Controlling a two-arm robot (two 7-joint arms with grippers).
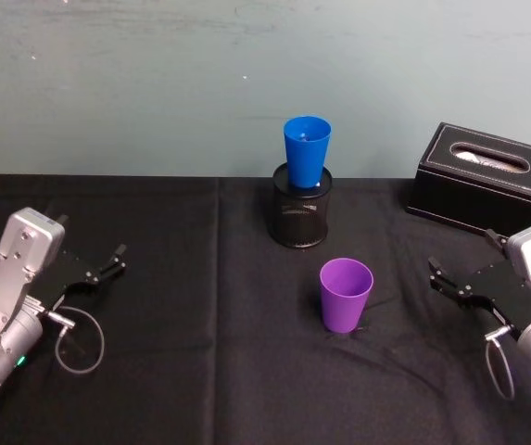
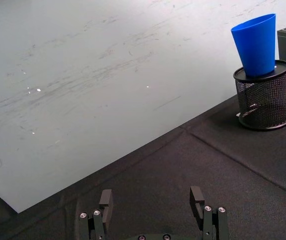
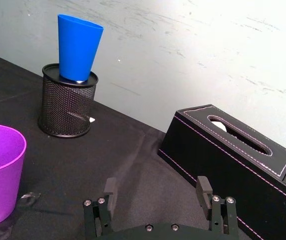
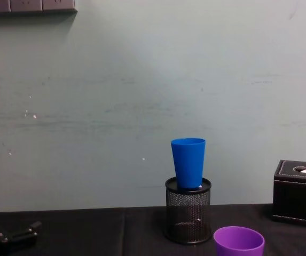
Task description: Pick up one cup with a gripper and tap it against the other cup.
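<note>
Silver arms (image 1: 13,269), black jaws, looped cables (image 1: 103,343).

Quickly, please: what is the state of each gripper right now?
Left gripper: open, holding nothing.
Right gripper: open, holding nothing.

We can read no text, label, brand, number or sign anywhere. The purple cup (image 1: 346,295), the blue cup (image 1: 306,148), the black mesh holder (image 1: 300,215) and the black stitched box (image 1: 487,185) all show us plain surfaces with no lettering.
</note>
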